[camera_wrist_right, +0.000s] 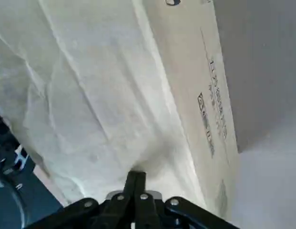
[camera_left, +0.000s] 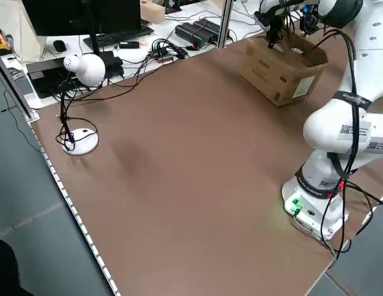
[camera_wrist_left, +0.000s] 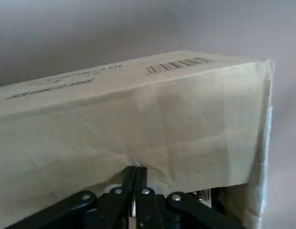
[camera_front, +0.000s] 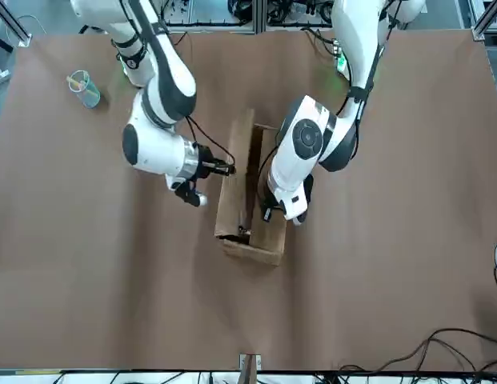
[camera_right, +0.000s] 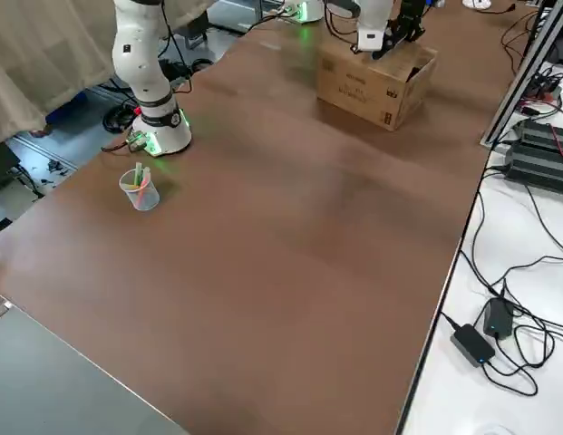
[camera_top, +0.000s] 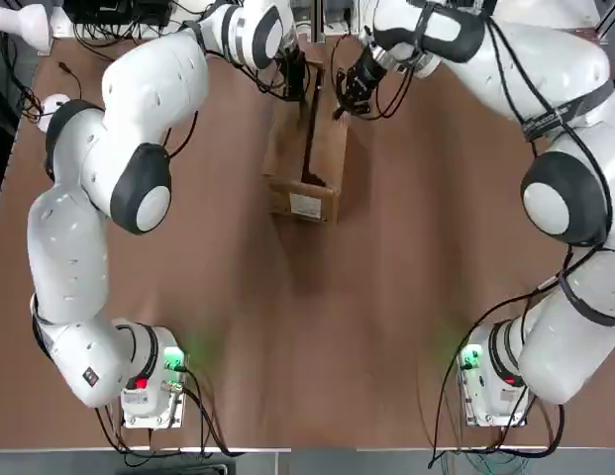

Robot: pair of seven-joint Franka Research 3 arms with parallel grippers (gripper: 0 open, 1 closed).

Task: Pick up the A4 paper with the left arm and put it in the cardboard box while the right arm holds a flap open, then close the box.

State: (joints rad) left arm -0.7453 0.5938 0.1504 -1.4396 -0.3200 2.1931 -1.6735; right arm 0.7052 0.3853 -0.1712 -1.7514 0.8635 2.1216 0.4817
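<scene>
The cardboard box stands at the far middle of the table, white label facing the arms' bases. Its two long top flaps lie folded down with a dark slit between them. My left gripper is shut, its tips pressed on the left flap near the box's far end. My right gripper is also shut, with its tips touching the right flap. In the front view the left gripper and right gripper flank the slit. The A4 paper is out of view.
A clear cup with pens stands near the right arm's base. A white desk lamp sits just inside the table's left edge, among cables and a keyboard. Brown tabletop stretches between the box and the arm bases.
</scene>
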